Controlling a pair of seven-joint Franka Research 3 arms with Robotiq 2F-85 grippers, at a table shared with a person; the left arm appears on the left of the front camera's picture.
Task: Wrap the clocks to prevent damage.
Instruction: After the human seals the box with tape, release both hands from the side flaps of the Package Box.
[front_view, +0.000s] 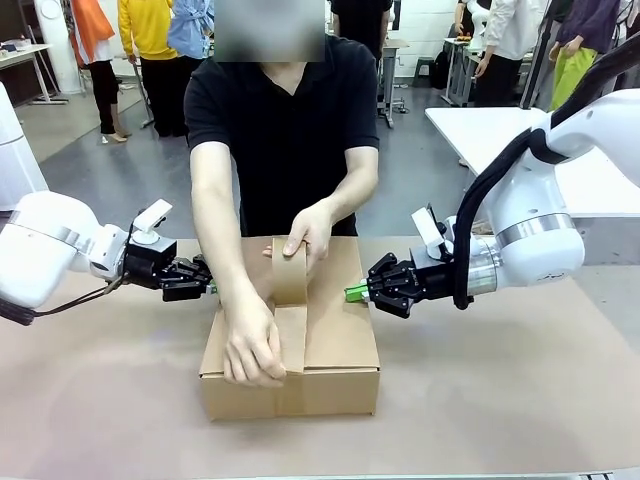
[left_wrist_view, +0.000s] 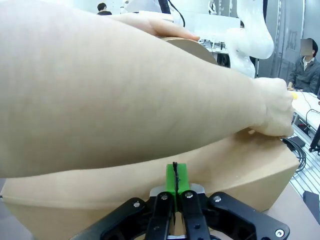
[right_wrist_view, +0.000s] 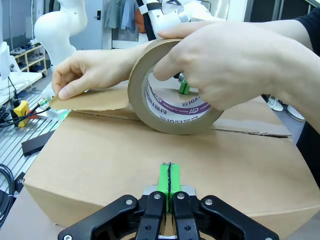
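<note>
At table centre sits the cardboard box (front_view: 330, 340); the left gripper (front_view: 205, 283) at 9 o'clock and right gripper (front_view: 355, 292) at 3 o'clock press its sides, pads together (empty). Beyond, the person's hands (front_view: 250, 345) lay brown tape (front_view: 289, 270).

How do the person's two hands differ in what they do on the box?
One hand lies flat near the front edge of the box, pressing the tape strip down. The other hand is raised at the far edge, gripping the tape roll. Both work along the middle seam.
</note>
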